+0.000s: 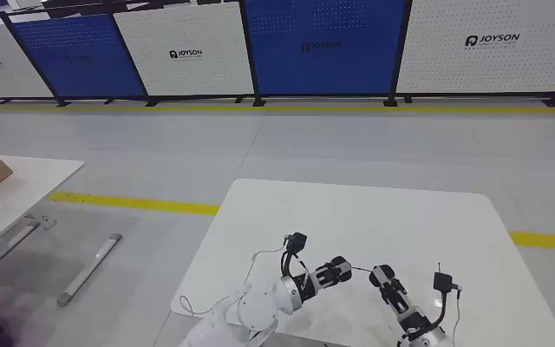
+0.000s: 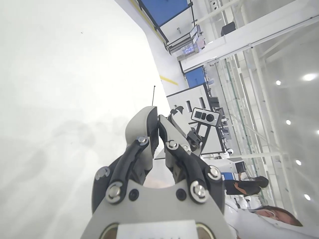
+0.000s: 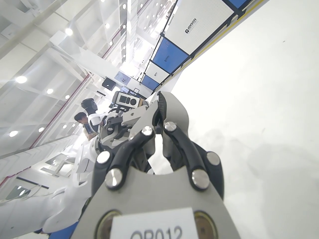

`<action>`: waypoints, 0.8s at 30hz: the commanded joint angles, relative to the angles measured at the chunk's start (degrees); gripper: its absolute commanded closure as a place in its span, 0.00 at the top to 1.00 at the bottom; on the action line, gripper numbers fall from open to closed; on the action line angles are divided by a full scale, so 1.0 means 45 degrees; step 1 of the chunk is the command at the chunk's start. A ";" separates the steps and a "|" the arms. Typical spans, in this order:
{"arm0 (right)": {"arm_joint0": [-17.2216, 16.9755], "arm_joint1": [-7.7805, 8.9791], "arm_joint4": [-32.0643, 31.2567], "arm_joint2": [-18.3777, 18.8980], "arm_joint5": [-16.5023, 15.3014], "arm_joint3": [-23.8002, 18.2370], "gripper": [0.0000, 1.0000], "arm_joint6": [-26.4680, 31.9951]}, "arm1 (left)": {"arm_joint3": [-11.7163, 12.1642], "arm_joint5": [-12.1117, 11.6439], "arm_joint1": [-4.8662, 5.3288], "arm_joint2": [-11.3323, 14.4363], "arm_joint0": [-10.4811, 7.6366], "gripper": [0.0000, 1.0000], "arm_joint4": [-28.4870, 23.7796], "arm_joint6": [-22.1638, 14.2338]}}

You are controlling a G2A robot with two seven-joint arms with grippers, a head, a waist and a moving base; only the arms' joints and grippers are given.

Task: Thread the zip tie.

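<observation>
Black zip tie [image 2: 153, 95] sticks out of left gripper [image 2: 157, 118] w/ jaws clamped on it, over near edge of table [image 1: 364, 208]. Right gripper [image 3: 159, 105] just beside, jaws together.

Table [image 1: 364, 217]: white, rounded corners, matte top.
Floor [image 1: 347, 143]: pale grey, crossed by a yellow line [image 1: 130, 203] running behind the table.
Back wall: pegboard panels side by side, blue [image 1: 325, 43] next to white [image 1: 186, 48], on black feet.
Second table [image 1: 35, 178]: white, at the left edge, well apart, grey foot bar [image 1: 89, 269] below.
</observation>
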 commanded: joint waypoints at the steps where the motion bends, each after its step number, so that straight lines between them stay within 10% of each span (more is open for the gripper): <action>1: 0.0000 0.0000 -0.0013 -0.0002 0.0000 0.0001 0.00 0.0029 | -0.0012 0.0008 0.0009 0.0000 0.0015 0.00 0.0030 -0.0061; 24: -0.0053 -0.0006 -0.0051 0.0088 0.0000 -0.0047 0.00 0.0032 | -0.0055 -0.0189 0.0081 -0.0118 0.0217 0.16 0.0011 -0.0086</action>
